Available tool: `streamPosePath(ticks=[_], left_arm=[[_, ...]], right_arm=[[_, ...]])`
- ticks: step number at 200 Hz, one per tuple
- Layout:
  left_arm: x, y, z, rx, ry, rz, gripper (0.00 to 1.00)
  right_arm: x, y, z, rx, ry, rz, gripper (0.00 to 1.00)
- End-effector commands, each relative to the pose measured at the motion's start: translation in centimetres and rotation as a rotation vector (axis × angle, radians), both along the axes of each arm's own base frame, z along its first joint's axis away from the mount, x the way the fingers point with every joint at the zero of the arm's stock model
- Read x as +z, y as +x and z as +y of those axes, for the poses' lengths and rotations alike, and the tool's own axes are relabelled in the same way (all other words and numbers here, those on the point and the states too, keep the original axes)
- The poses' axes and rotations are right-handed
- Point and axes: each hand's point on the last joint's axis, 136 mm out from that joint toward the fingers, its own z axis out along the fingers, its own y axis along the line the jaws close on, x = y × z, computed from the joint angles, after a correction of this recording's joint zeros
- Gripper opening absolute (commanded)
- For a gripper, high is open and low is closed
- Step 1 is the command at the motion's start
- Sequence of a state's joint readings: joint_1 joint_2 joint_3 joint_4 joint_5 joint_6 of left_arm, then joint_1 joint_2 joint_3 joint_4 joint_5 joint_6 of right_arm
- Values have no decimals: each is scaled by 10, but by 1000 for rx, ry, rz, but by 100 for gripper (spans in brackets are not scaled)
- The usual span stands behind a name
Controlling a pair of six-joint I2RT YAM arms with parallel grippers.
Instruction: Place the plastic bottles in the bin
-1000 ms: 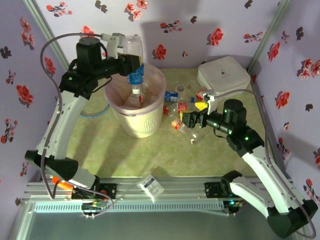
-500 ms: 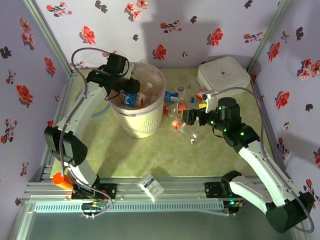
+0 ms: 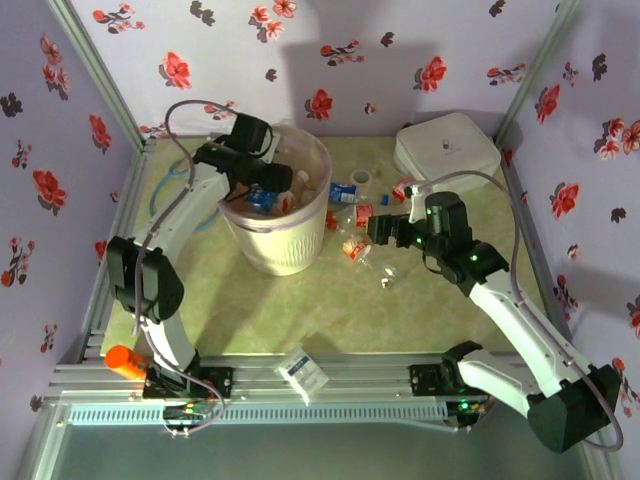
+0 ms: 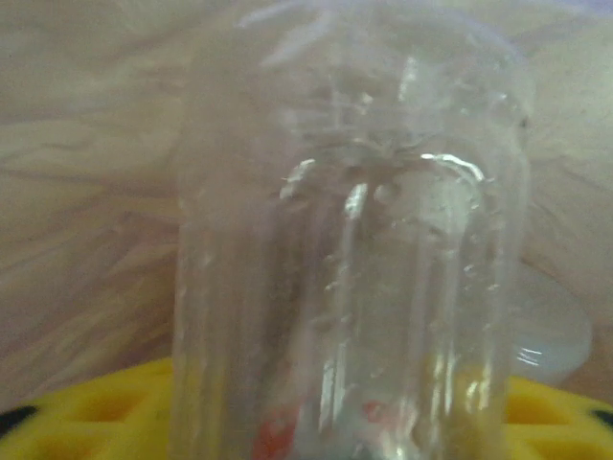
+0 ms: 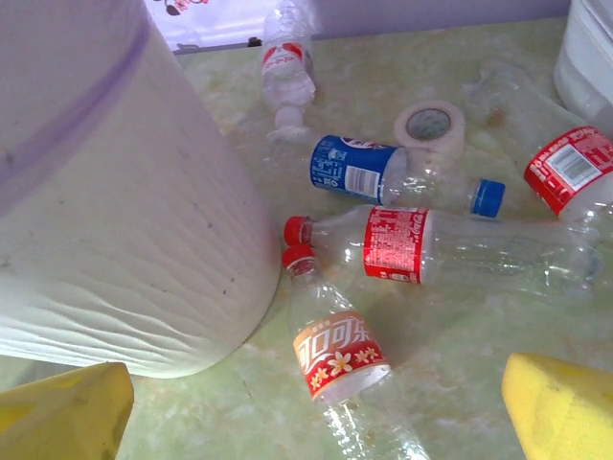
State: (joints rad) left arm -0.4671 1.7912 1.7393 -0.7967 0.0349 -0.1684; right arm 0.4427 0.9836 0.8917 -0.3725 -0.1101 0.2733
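The bin (image 3: 290, 250) stands left of centre, with my left gripper (image 3: 272, 183) reaching down inside its rim, next to a blue-labelled bottle (image 3: 261, 198). In the left wrist view a clear ribbed bottle (image 4: 354, 268) stands right in front of the yellow fingers (image 4: 86, 412). Whether they grip it I cannot make out. My right gripper (image 3: 375, 231) hangs open over several plastic bottles lying right of the bin. An orange-red-labelled bottle (image 5: 340, 359) lies between its yellow fingertips (image 5: 67, 412). A red-labelled bottle (image 5: 397, 244) and a blue-labelled one (image 5: 350, 168) lie beyond it.
The bin wall (image 5: 115, 211) rises close on the right gripper's left. A tape roll (image 5: 428, 125) and another small bottle (image 5: 287, 67) lie farther back. A flat white box (image 3: 446, 146) sits at the back right. A small white-blue packet (image 3: 303, 369) rests on the front rail.
The left arm has brought the blue-labelled bottle down from above the bin into it. The right gripper has edged towards the bottles beside the bin, still open.
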Motion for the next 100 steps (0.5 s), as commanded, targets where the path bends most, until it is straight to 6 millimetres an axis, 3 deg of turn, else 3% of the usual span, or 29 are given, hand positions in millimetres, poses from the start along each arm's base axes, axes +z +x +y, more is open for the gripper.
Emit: streamPosePath(ticks=[1,26,51,79,100], left_arm=[[-31,-20,3,-29,93,116,80],[-2,-19,-3,-42,63,54,94],[22,-27,-2,-45,44,22,95],[49,-36,2,-41,11,-28,94],[67,-44,6,-31,-15,-62,94]], right_arm=[[-8,-1,-13,-62,-25,16,99],[-16,-1,-19,-77,-67,34,99],[-29,1,-26,-75,-155,53,99],[-64,1,-35,-42,-325,151,99],[-94,-7,-26,73,-409,274,97]])
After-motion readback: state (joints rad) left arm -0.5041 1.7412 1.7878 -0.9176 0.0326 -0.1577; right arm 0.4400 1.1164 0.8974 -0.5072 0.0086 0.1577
